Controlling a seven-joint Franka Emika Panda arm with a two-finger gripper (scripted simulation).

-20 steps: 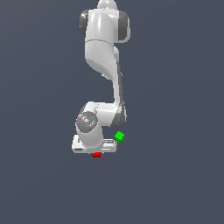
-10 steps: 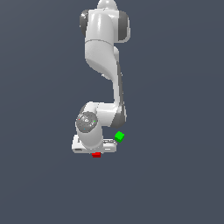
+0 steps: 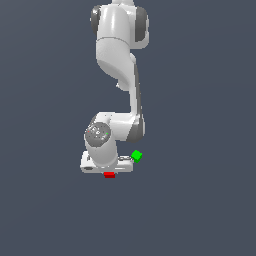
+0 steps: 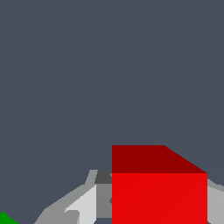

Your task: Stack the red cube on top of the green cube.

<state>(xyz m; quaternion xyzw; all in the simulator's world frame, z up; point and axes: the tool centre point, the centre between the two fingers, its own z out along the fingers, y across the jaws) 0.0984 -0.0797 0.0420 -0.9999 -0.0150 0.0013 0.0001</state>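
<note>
In the exterior view my white gripper [image 3: 107,169] points down over the red cube [image 3: 109,175], which shows only as a thin red strip at the hand's edge. The green cube [image 3: 136,156] sits a short way off, toward the exterior view's right, beside the hand. In the wrist view the red cube [image 4: 159,192] fills the space between my gripper's [image 4: 153,210] grey fingers [image 4: 85,205], which lie flush against its two sides. A corner of the green cube [image 4: 4,218] shows at the edge of the wrist view.
The floor [image 3: 200,210] is a plain dark grey-blue surface. The arm's links [image 3: 120,55] rise over the scene in the exterior view.
</note>
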